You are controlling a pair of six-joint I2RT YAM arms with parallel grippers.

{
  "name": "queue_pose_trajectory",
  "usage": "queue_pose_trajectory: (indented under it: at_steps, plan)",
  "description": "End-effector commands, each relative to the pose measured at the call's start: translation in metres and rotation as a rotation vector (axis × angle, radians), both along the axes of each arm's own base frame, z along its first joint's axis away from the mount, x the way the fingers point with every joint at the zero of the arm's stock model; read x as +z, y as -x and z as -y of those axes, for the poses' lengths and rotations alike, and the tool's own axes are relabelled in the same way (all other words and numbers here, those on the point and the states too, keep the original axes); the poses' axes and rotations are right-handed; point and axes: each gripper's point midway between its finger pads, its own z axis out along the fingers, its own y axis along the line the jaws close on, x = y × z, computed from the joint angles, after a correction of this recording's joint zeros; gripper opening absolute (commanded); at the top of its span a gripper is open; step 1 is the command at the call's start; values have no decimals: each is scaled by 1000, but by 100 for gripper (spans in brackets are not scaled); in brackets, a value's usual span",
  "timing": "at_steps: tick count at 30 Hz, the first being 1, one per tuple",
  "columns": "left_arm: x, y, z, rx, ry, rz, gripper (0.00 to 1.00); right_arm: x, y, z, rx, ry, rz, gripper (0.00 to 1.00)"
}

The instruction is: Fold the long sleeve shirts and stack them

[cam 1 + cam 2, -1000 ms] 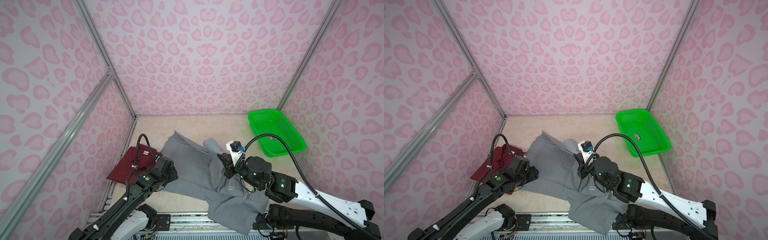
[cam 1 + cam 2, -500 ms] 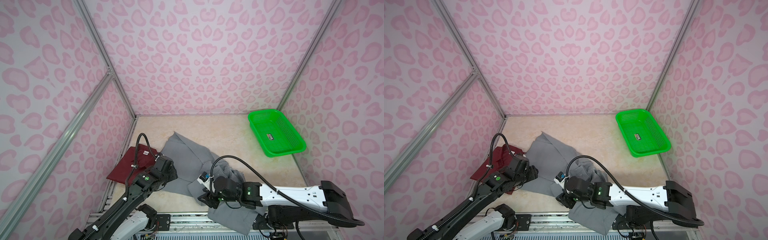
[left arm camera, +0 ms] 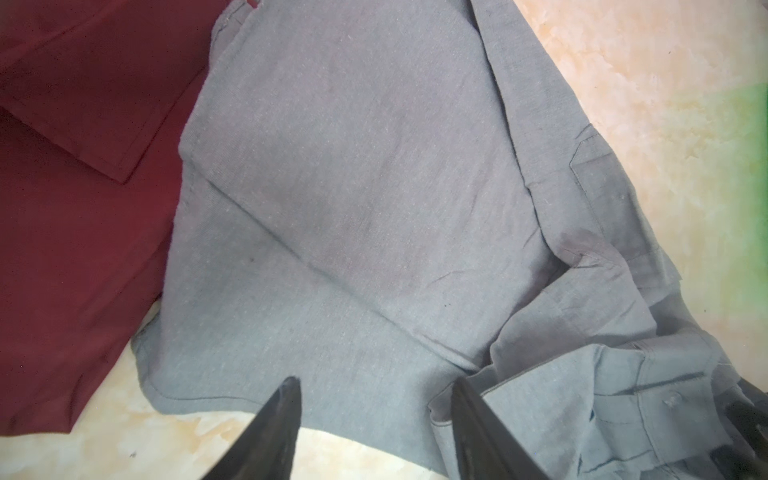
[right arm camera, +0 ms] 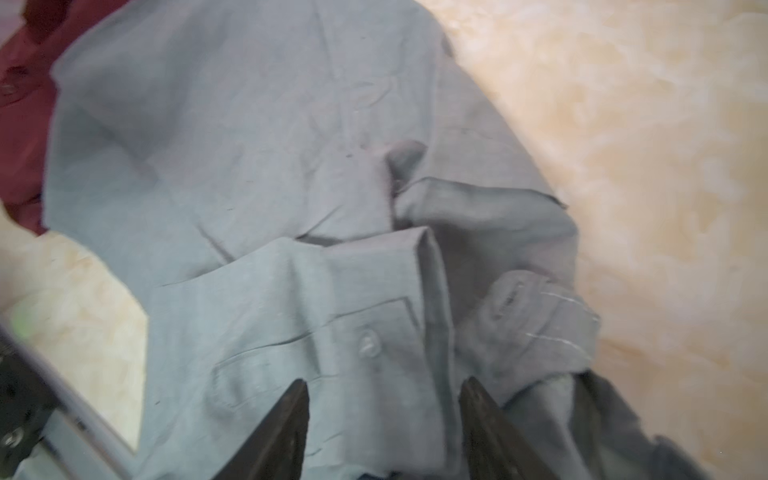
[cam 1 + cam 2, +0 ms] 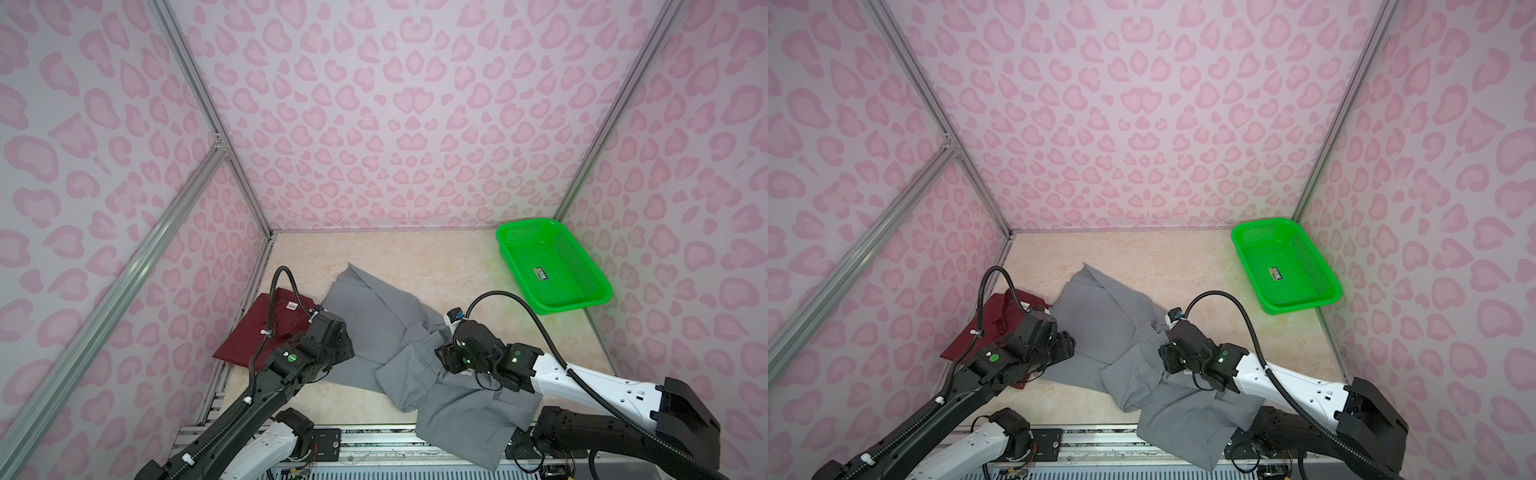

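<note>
In both top views the grey shirt [image 5: 376, 320] [image 5: 1100, 328] lies unfolded on the bench [image 5: 415, 257]. Its long axis runs diagonally from upper centre down to the lower right, where its end droops over the bench's front edge. The maroon shirt [image 5: 257, 332] lies flat at its left, and their edges meet or overlap. The left arm [image 5: 291, 361] ends at the grey shirt's left border. The right arm [image 5: 515, 361] ends over the bunched middle, so it is nearer the crumple and the overhang. The green basket [image 5: 573, 305] stands well apart at the right.

In the left wrist view the left fingers [image 3: 282, 415] are spread with nothing between them, at the lower edge of the frame over the grey hem. The flat panel stretches away towards the top, with maroon cloth at the left.

In the right wrist view the right fingers [image 4: 293, 419] are also spread and hold nothing. A buttoned cuff [image 4: 365, 316] lies just ahead of them, folded across the shirt's body. By my judgement that sleeve wants straightening first, and the right arm is better placed for it.
</note>
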Motion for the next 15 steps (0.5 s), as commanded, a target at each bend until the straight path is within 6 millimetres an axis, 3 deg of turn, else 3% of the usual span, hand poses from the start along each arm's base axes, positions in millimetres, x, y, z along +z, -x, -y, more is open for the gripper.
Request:
queue_pose_trajectory:
  at_steps: [1,5,9,12,15]
  plan:
    - [6,-2,-2,-2,-16,12,60,-16,-2,15,-28,62,-24,57]
    - [5,-3,-1,-2,-17,11,60,-26,9,-5,44,-27,-88,50]
    - [6,-5,0,-4,-17,13,60,-23,12,-20,76,-123,-93,23]
    - [8,-6,0,-3,-21,16,60,-8,4,-18,67,-111,-41,2]
    - [9,-8,0,-2,-25,20,60,18,-13,-4,18,-61,65,0]
